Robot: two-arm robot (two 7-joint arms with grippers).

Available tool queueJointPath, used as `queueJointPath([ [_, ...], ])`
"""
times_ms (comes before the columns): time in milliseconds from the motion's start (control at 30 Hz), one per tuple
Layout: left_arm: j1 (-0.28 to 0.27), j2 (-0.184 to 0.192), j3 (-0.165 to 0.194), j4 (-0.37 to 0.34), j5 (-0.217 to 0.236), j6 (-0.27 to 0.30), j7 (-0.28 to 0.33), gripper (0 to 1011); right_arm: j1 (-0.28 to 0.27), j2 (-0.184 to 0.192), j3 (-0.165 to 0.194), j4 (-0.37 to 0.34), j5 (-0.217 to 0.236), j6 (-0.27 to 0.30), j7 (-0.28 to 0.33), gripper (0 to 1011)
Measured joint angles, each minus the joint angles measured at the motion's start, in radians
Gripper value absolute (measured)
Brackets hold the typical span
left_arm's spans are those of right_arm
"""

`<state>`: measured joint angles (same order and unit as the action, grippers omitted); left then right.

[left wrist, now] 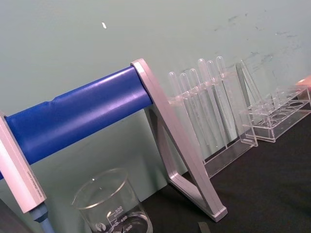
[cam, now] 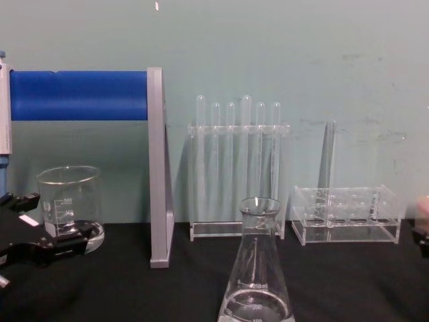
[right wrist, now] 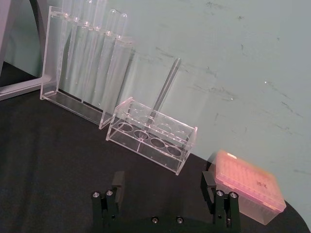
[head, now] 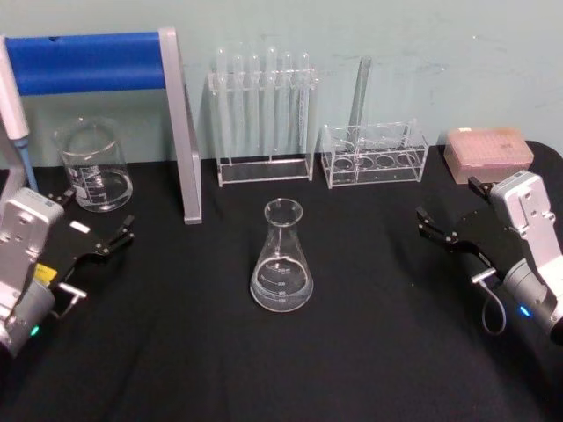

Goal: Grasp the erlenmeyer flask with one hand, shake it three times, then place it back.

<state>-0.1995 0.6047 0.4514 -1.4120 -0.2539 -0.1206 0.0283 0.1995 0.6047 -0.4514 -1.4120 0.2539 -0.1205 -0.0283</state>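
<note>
The flask (head: 281,264) stands upright at the centre of the table (head: 176,360). The left gripper (head: 98,211) is at its nine o'clock and the right gripper (head: 449,204) at three, both spread. It is thin glass, probably light, slick and breakable, so take the narrow neck gently.

A black surface (head: 369,352) covers the lower part of the head view. Near the middle of the frame the erlenmeyer flask (head: 281,264) stands upright on it, well apart from the rest. Along the far edge, from upper left to upper right, stand a glass beaker (head: 94,167), the silver leg of a blue-barred stand (head: 187,149), a tall clear rack (head: 264,171) of test tubes (head: 270,97), a low clear rack (head: 374,158) holding one thin glass tube (head: 359,92), and a pink box (head: 488,151).
</note>
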Motion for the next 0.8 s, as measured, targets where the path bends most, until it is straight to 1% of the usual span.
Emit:
queueJointPath([
  [800, 0.000, 0.000, 0.000, 0.000, 0.000, 0.000, 0.000, 1001, 0.000, 0.000, 0.000, 0.000, 0.000, 0.000, 0.000, 1003],
])
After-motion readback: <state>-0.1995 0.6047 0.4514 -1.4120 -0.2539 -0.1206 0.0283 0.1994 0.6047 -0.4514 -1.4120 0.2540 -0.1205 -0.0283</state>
